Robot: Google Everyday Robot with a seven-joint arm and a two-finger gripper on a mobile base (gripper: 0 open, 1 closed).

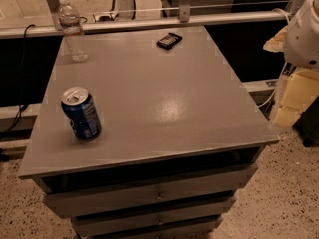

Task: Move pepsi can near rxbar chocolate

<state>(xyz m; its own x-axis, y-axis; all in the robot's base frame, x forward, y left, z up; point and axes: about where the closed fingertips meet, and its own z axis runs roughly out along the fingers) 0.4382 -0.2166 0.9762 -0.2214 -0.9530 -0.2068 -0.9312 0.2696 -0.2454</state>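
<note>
Pepsi can [81, 113] stands upright near the front left corner of my grey, smooth, faintly glossy cabinet top [159, 93]. It is a blue aluminium cylinder with white print and a silver lid with a pull tab. The rxbar chocolate [169, 40], a flat black rectangle, lies at the far edge, well apart from the can. A clear plastic water bottle [71, 29] stands at the far left. The gripper [291, 101], pale and blocky, hangs beyond the right edge holding nothing I can see. I cannot tell whether it is open or closed.
</note>
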